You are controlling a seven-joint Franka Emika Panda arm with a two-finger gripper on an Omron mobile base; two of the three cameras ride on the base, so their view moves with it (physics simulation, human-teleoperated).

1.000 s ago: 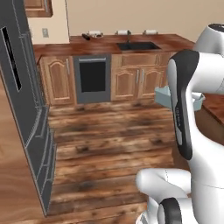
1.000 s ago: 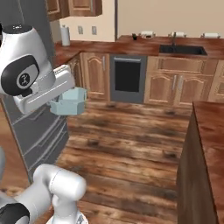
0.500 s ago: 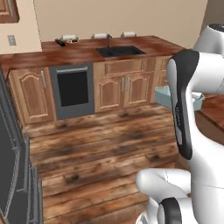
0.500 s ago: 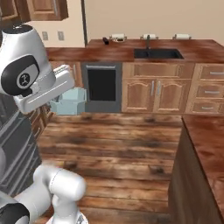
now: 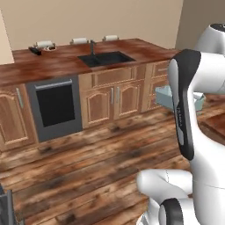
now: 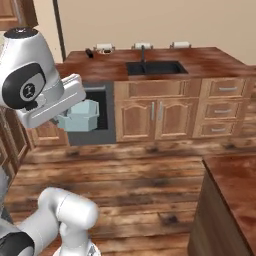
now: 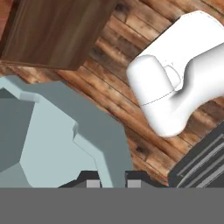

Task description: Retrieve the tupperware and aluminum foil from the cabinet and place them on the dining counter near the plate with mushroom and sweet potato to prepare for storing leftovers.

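I see the sink counter (image 5: 66, 61) running across the far side of the room, dark red-brown wood, with the black sink (image 5: 105, 58) and its faucet (image 5: 92, 46) set into it. Below it sit wooden cabinet doors and a dark oven front (image 5: 56, 105). Plank floor (image 5: 88, 167) lies between me and that counter. At the counter's back edge stand a few small pale items, too small for me to name.

My arm carries the tub (image 6: 80, 116) in the air, well short of the counter and above the floor. From the right base camera it hangs just under the white hand, in front of the oven. From the hand camera the tub (image 7: 57, 140) fills the lower left, its rim wall running down between the fingertips (image 7: 92, 180).

My gripper (image 7: 113, 181) is pinched narrow on that rim.
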